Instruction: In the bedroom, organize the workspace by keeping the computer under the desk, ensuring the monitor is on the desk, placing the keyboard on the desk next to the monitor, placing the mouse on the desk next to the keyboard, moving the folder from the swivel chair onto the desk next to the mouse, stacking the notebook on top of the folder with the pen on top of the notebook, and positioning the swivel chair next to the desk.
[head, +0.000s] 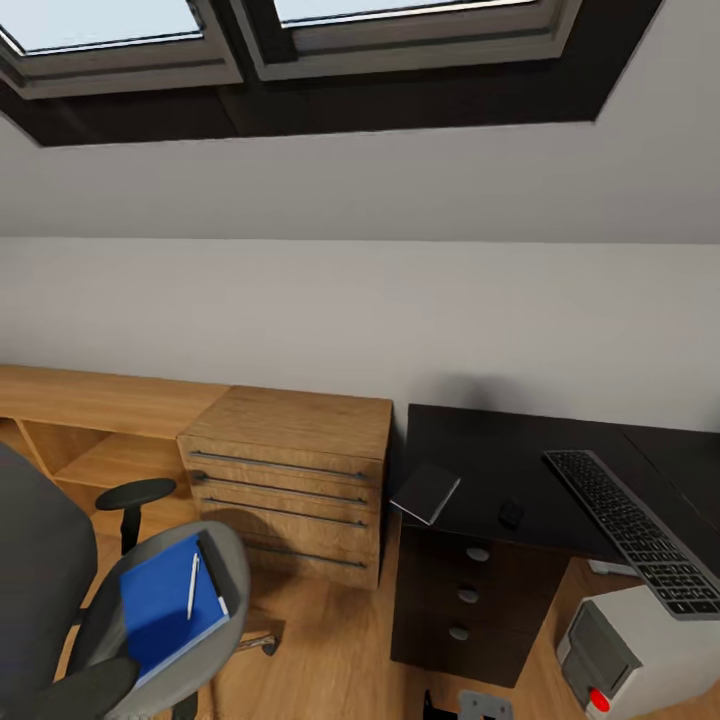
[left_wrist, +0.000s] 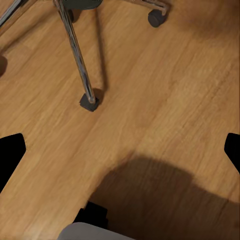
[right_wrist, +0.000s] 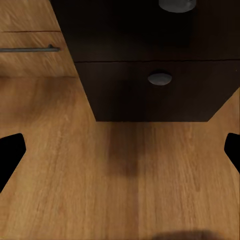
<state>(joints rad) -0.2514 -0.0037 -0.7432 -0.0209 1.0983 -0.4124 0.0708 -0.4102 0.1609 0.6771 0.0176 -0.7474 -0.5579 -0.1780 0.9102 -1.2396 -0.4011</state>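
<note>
The blue folder (head: 170, 608) lies on the seat of the chair (head: 60, 600), at about 8 o'clock in the head view. The white pen (head: 193, 585) lies on top of the folder. The notebook (head: 426, 492) sits on the left end of the black desk (head: 500, 460), and one corner hangs over the edge. A small dark mouse (head: 511, 514) is just beside it, at about 3 o'clock from it. The long keyboard (head: 635, 530) lies on the desk at about 4 o'clock in the view and seems to stick out past the front edge. The grey computer (head: 625, 655) stands on the floor below it.

The left claw (left_wrist: 120, 150) points down at the wood floor (left_wrist: 150, 100) near a chair leg and wheel (left_wrist: 88, 101). Its two fingers are far apart, so it is open and holds nothing. The right claw (right_wrist: 120, 150) points at the floor in front of the desk drawers (right_wrist: 160, 78). It is open too, with nothing in it.

What could go wrong? If the folder is lifted tilted, I think the pen will roll off and drop to the floor. A bump could knock the notebook off the desk, because it hangs over. The chair has wheels, so a push could make it roll away.
</note>
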